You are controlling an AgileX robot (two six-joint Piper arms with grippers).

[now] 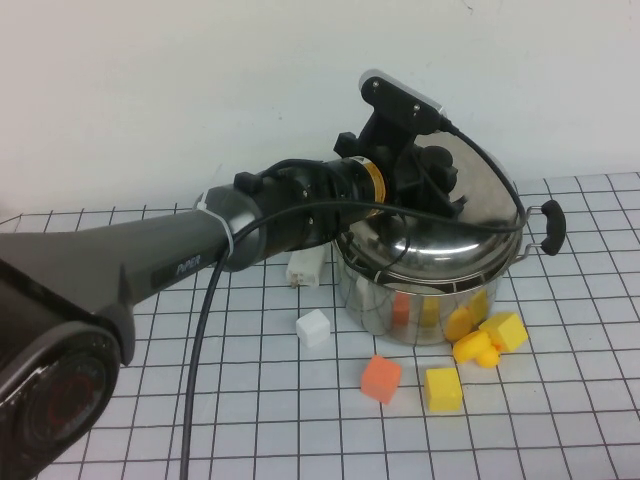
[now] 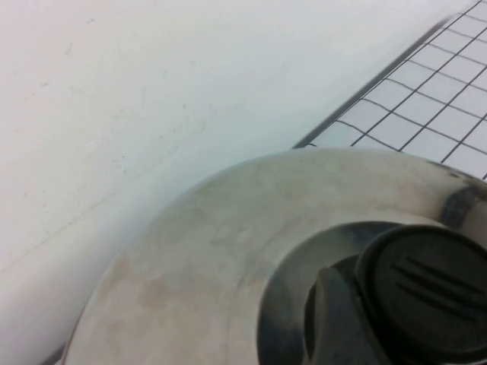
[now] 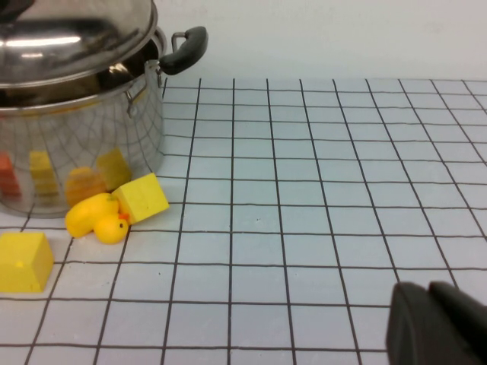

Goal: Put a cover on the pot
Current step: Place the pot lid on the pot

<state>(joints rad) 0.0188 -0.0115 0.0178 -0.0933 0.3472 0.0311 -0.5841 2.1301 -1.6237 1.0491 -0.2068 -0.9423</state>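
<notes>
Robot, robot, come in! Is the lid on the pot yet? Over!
Left gripper shut on lid knob, above the pot. Lid tilted, not seated yet. Right gripper low over the table, off to the side. Nothing blocking the rim.

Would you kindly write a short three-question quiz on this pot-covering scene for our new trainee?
1. True or false: the lid sits flat and fully seated on the pot.
2. Which gripper holds the lid's knob: A) left gripper, B) right gripper?
3. What colour is the cube nearest the white cube?

Key:
1. False; it is tilted, raised on one side.
2. A; the right gripper hangs low over the table, off to the pot's side.
3. Orange.
</notes>
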